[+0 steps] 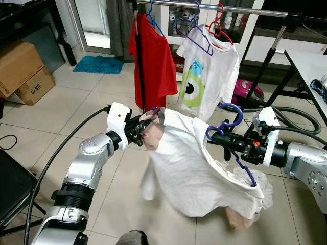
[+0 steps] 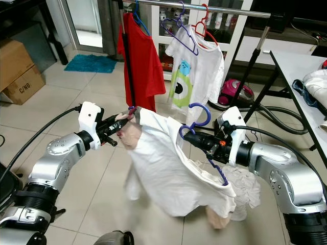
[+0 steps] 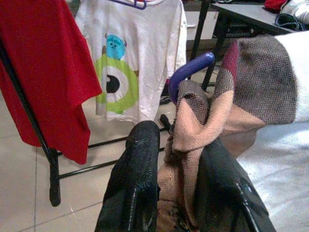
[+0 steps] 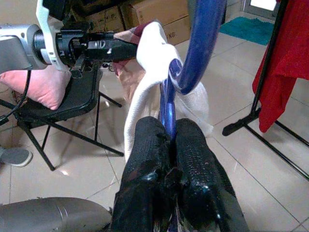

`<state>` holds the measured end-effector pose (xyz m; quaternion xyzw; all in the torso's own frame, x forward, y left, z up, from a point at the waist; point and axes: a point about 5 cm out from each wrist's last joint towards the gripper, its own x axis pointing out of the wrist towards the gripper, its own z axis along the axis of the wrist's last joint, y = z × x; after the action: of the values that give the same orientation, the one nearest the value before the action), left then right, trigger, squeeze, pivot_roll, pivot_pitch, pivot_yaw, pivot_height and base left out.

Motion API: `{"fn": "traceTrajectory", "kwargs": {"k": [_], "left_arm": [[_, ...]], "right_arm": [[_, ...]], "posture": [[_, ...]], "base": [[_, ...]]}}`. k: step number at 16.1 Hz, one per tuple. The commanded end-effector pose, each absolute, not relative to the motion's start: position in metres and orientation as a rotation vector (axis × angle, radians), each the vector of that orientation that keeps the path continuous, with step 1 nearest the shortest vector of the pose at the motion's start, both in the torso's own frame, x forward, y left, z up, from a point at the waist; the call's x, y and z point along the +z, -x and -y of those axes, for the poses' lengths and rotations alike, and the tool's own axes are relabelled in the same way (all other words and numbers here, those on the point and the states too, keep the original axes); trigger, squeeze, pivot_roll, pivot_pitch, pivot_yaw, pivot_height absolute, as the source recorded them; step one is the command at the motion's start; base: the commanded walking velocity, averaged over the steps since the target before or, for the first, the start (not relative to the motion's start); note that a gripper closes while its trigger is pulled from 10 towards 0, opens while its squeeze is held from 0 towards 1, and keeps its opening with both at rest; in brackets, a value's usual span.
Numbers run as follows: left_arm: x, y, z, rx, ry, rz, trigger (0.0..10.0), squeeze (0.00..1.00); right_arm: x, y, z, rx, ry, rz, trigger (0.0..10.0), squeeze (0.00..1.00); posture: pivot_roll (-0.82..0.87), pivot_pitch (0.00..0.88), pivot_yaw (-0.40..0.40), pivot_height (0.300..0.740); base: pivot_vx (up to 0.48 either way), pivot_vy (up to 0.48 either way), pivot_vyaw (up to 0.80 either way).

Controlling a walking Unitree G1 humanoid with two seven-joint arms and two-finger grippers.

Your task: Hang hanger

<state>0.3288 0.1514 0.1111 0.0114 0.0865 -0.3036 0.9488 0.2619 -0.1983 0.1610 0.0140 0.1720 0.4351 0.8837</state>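
A blue hanger (image 1: 228, 122) carries a white and pink garment (image 1: 194, 173) that sags between my two arms above the tiled floor. My right gripper (image 1: 220, 139) is shut on the hanger's neck just under the hook (image 4: 198, 43). My left gripper (image 1: 144, 128) is shut on the garment's pink sleeve end (image 3: 193, 130), by the hanger's left tip (image 3: 189, 72). Behind, a clothes rail (image 1: 214, 6) holds a red shirt (image 1: 152, 61) on a blue hanger and a white monster-print shirt (image 1: 207, 76) on a red hanger, with an empty purple hanger in front of it.
The rack's black post (image 1: 139, 56) stands just behind my left gripper. A grey table (image 1: 311, 66) with clothes is at the right, a pink vacuum cleaner (image 1: 248, 92) with its hose under it. Cardboard boxes (image 1: 23, 71) sit far left, a black chair (image 1: 10, 189) near left.
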Motion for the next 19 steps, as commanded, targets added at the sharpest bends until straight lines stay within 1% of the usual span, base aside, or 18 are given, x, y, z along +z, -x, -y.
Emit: {"fn": "traceTrajectory", "kwargs": {"k": [1,2,3,8,14,16,19], "left_arm": [[0.119,-0.331,-0.154,-0.605,-0.039,-0.134,10.0,1.00],[0.122,-0.330,-0.154,-0.625,-0.042,-0.117,2.1,1.00],[0.123,-0.330,-0.154,-0.633,-0.036,-0.112,0.0,0.00],[0.126,-0.327,-0.151,-0.652,-0.003,-0.092,0.0,0.00],[0.125,-0.329,-0.157,-0.623,0.046,-0.111,0.0,0.00],[0.138,-0.334,-0.159,-0.629,0.057,-0.065,0.0,0.00],[0.176,-0.339,-0.149,-0.775,0.036,0.042,0.0,0.00]], "right_arm": [[0.173,-0.264,0.199,0.911,-0.014,-0.300,10.0,0.00],[0.174,-0.264,0.199,0.912,-0.015,-0.300,10.0,0.00],[0.174,-0.264,0.199,0.913,-0.016,-0.300,10.0,0.00],[0.173,-0.265,0.199,0.914,-0.015,-0.304,10.0,0.00],[0.174,-0.265,0.200,0.913,-0.019,-0.302,10.0,0.00],[0.174,-0.265,0.201,0.907,-0.014,-0.308,10.0,0.00],[0.169,-0.266,0.198,0.897,-0.005,-0.329,10.0,0.00]], "posture": [[-0.08,0.000,0.021,0.740],[-0.07,0.000,0.019,0.740],[-0.07,0.000,0.018,0.740],[-0.07,0.000,0.013,0.740],[-0.08,0.000,0.013,0.740],[-0.07,0.000,0.008,0.740],[-0.07,0.000,0.003,0.740]], "base": [[0.000,0.000,0.00],[0.000,0.000,0.00],[0.000,0.000,0.00],[0.000,0.000,0.00],[0.000,0.000,0.00],[0.000,0.000,0.00],[0.000,0.000,0.00]]}}
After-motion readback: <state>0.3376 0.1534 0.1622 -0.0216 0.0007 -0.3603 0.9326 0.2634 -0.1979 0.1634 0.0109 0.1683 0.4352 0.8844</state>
